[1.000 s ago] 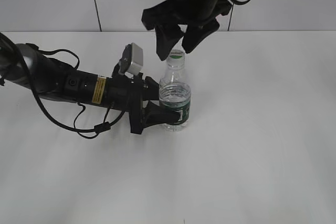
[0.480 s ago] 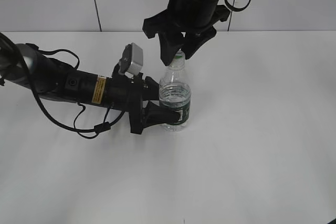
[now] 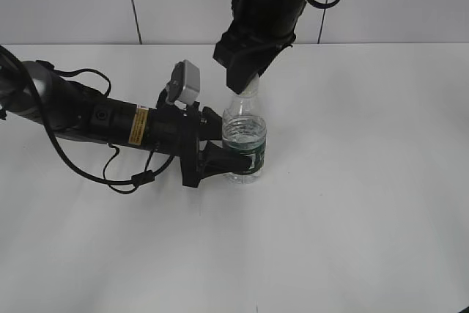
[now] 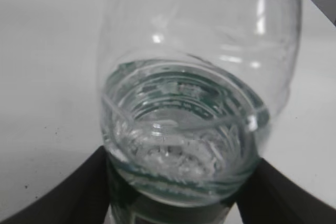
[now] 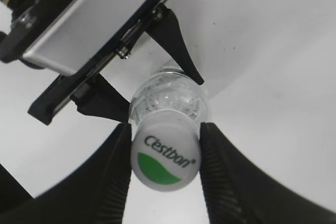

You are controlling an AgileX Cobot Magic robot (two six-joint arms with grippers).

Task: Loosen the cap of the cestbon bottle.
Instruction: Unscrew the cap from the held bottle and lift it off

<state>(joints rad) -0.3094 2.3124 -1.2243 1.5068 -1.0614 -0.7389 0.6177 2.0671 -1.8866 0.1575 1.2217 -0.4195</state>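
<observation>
The cestbon bottle (image 3: 245,131) stands upright on the white table, clear with a dark green label and water inside. It fills the left wrist view (image 4: 199,77). My left gripper (image 3: 229,153) is shut on the bottle's lower body from the left; its dark fingers show at both sides (image 4: 181,192). My right gripper (image 3: 244,78) comes down from above and is shut on the cap. In the right wrist view the white cap (image 5: 165,156) with a green leaf mark sits between the two black fingers (image 5: 165,157), touched on both sides. In the exterior view the cap is hidden by the fingers.
The white table (image 3: 366,181) spreads all round the bottle. The left arm with its cables (image 3: 88,119) lies low across the left side. A tiled wall (image 3: 410,1) stands behind.
My right gripper has come down from open above the bottle and shut on the cap, and has turned about its axis. The left gripper and bottle have stayed still.
</observation>
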